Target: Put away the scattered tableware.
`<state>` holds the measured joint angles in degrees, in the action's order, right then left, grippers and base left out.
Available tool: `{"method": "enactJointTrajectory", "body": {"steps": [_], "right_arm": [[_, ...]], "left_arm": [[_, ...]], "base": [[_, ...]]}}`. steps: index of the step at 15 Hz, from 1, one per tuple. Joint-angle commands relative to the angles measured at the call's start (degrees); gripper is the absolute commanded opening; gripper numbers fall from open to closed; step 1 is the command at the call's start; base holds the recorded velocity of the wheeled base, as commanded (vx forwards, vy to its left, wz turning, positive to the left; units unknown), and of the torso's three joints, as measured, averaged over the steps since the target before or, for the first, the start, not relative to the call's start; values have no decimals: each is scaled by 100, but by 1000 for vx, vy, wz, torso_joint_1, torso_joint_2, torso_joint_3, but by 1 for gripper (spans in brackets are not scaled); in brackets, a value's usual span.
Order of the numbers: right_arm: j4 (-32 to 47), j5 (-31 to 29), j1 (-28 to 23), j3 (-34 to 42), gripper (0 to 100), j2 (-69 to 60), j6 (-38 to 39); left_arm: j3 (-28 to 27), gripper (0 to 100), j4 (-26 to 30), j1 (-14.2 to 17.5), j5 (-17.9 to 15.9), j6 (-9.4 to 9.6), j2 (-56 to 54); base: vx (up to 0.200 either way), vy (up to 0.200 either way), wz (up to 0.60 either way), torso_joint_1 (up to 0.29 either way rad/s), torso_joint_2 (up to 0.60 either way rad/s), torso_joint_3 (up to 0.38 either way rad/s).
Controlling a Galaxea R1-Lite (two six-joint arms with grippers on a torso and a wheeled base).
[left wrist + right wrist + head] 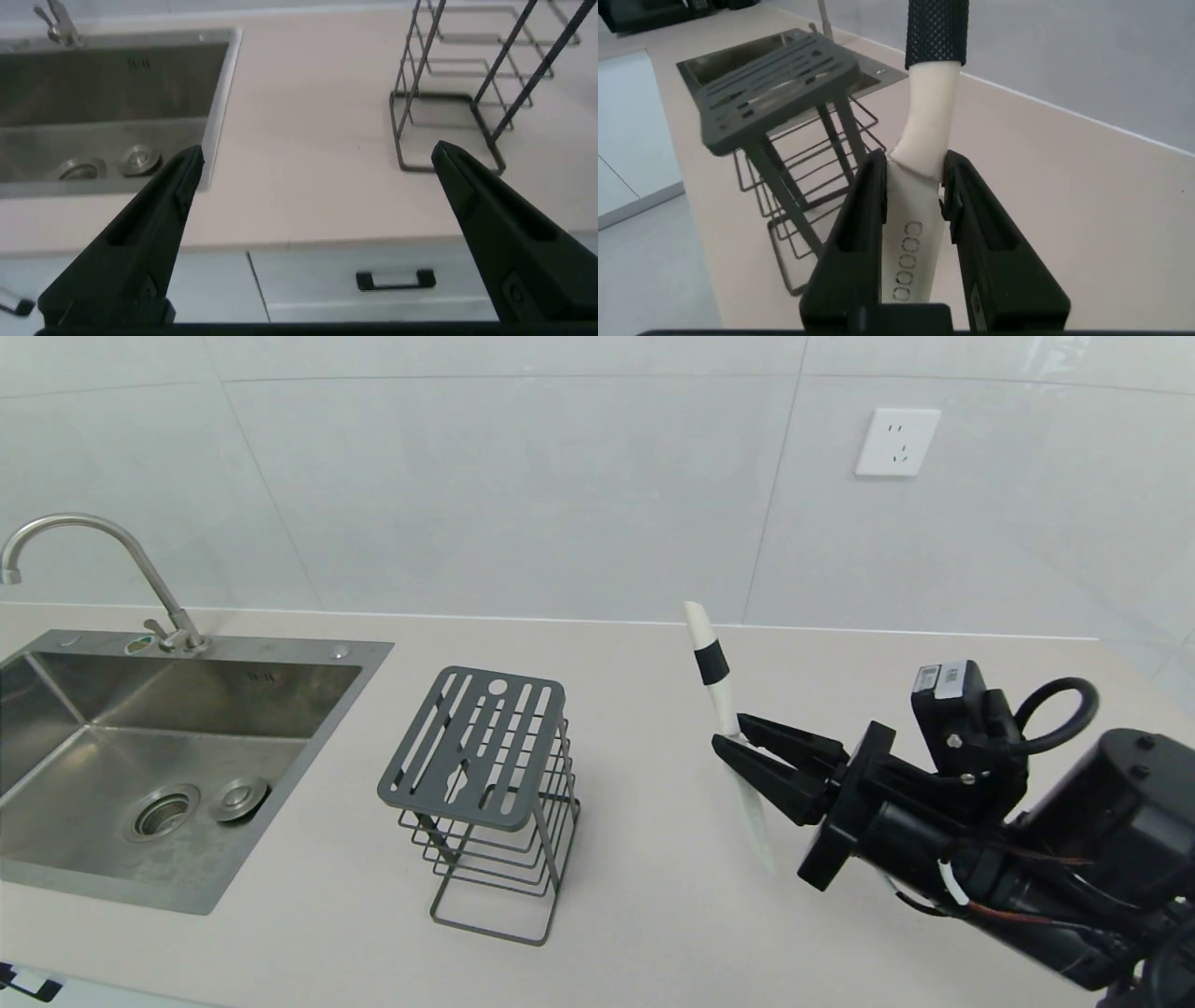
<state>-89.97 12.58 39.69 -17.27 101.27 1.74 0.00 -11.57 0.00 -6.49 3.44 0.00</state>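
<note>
Right gripper [728,735] clamped on white utensil [717,695], tilted above worktop [653,896], right of wire rack [476,747]; left gripper [318,154] spread wide near sink [121,103].

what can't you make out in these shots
white utensil: its lower end is hidden by the right gripper in the right wrist view, so blade or spatula is unclear.
rack: upper part cut off by the left wrist view's edge.
sink: left side cut off by the head view's edge.
</note>
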Motion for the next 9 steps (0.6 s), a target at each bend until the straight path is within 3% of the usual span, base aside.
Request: {"method": "enactJointTrajectory", "body": {"steps": [1,4,6,7,9], "right_arm": [[-3,-1,30,22,0,-265,1],[-3,16,223,93,0,-635,1],[-3,34,355,93,0,-854,10],[-3,34,355,93,0,-889,10],[-3,34,355,93,0,-969,10]], "left_arm": [[-9,100,-320,0,-37,87,9],[-1195,100,-65,-105,-1021,-10,817],[-1670,100,-135,-158,-1874,17,1723],[-1854,100,-285,-167,-2164,25,2162],[-2057,100,-1005,-360,-2410,25,2962]], "base": [[0,0,0,0,0,0],[0,0,0,0,0,0],[0,0,0,0,0,0],[0,0,0,0,0,0],[0,0,0,0,0,0]]}}
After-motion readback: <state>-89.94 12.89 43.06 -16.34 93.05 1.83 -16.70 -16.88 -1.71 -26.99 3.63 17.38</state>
